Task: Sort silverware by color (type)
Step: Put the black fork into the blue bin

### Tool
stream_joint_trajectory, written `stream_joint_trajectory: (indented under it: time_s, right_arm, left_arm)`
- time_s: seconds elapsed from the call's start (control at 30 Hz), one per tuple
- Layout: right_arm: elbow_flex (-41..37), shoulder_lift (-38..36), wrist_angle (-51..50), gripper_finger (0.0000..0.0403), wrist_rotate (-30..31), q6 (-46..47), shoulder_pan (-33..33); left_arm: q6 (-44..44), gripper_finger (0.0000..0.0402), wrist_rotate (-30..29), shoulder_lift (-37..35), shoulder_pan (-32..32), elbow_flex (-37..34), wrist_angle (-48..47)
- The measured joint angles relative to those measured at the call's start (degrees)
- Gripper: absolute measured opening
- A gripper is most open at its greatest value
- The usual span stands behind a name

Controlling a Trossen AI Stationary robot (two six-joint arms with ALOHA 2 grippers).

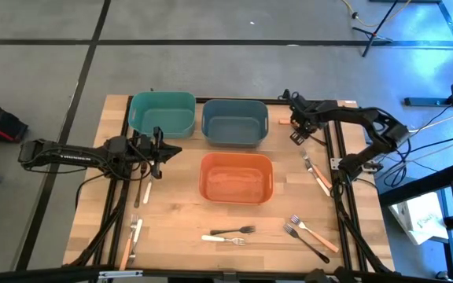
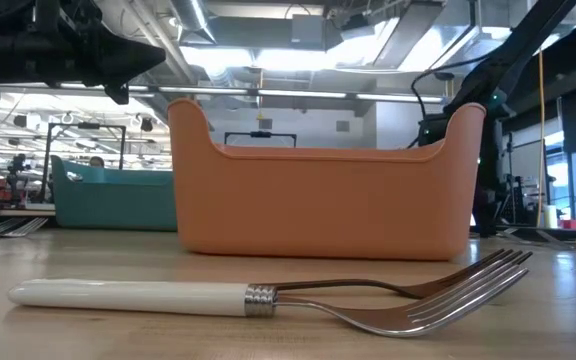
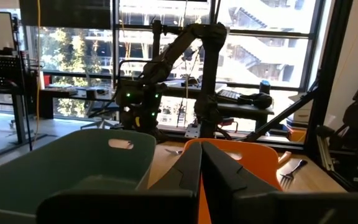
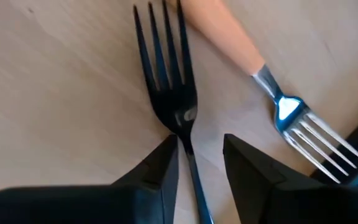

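The silverware lies scattered on the wooden table [image 1: 179,220]. My right gripper [image 4: 201,146] is open and points down at the table, right of the blue-grey bin [image 1: 234,122]. Its fingers stand on either side of the neck of a black fork [image 4: 166,81] that lies flat. An orange-handled fork [image 4: 229,37] lies beside it. My left gripper [image 3: 201,168] is shut on nothing and hovers level beside the teal bin [image 1: 162,114]. Near the front edge lie a white-handled fork [image 2: 138,294] and a black fork [image 1: 233,230].
The orange bin [image 1: 237,177] stands mid-table in front of the other two bins. More utensils [image 1: 146,189] lie near the left front corner [image 1: 136,232], under my left arm and at the right front [image 1: 313,229]. A frame rail [image 1: 338,169] runs along the right side.
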Motion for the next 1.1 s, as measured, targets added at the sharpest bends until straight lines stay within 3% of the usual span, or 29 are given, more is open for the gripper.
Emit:
stream_joint_trajectory:
  time_s: [0.27, 0.63, 1.1]
  right_arm:
    - [0.0, 0.08, 0.26, 0.009, 0.65, -1.07, 0.0]
    - [-0.02, 0.08, 1.48, 0.0008, -0.27, 0.1, 0.02]
    - [-0.06, -0.79, 2.13, 0.0001, -4.34, -1.05, 0.07]
  left_arm:
    - [0.02, 0.0006, -0.15, 0.0, 0.0, 0.0, 0.63]
    - [-0.84, 0.0006, 0.12, 0.0, 0.0, 0.0, 2.27]
    - [0.02, 0.0006, 1.77, 0.0, 0.0, 0.0, 2.44]
